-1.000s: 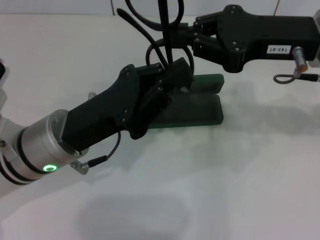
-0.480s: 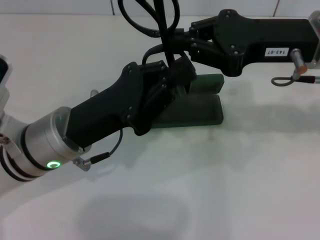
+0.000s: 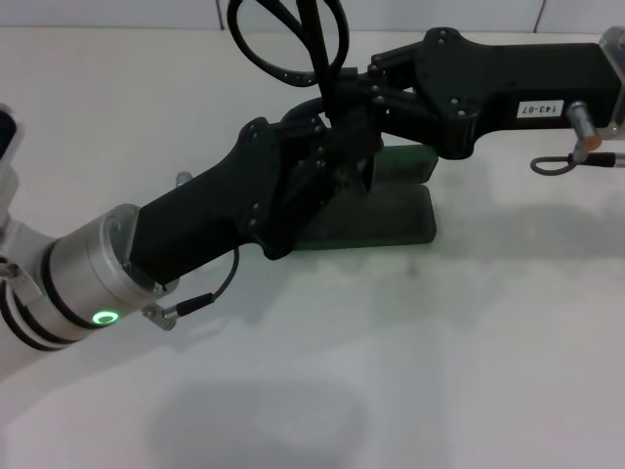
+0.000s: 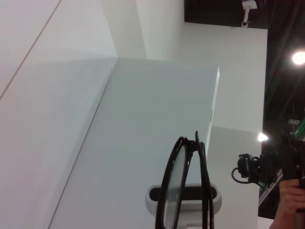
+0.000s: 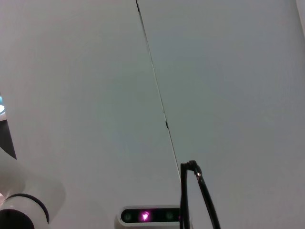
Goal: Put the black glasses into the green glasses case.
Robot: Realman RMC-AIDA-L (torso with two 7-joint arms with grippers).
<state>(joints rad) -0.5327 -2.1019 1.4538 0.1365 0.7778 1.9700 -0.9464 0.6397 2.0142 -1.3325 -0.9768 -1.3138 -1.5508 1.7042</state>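
The black glasses (image 3: 319, 44) stand upright and folded above the middle of the table, lenses uppermost. My left gripper (image 3: 342, 137) reaches in from the lower left and is shut on their lower end. My right gripper (image 3: 356, 86) comes from the right and meets the glasses just above the left one. The green glasses case (image 3: 395, 210) lies open on the table directly beneath both grippers, partly hidden by them. The left wrist view shows the folded glasses (image 4: 181, 191) rising in front of the camera. Only a thin part of the glasses (image 5: 182, 200) shows in the right wrist view.
The white table (image 3: 439, 342) stretches in front of and to the right of the case. A grey cable loop (image 3: 557, 156) hangs from the right arm's wrist. The wall runs along the table's far edge.
The right gripper has barely moved and still meets the glasses. The left gripper has barely moved, with the glasses in it. The case has not moved.
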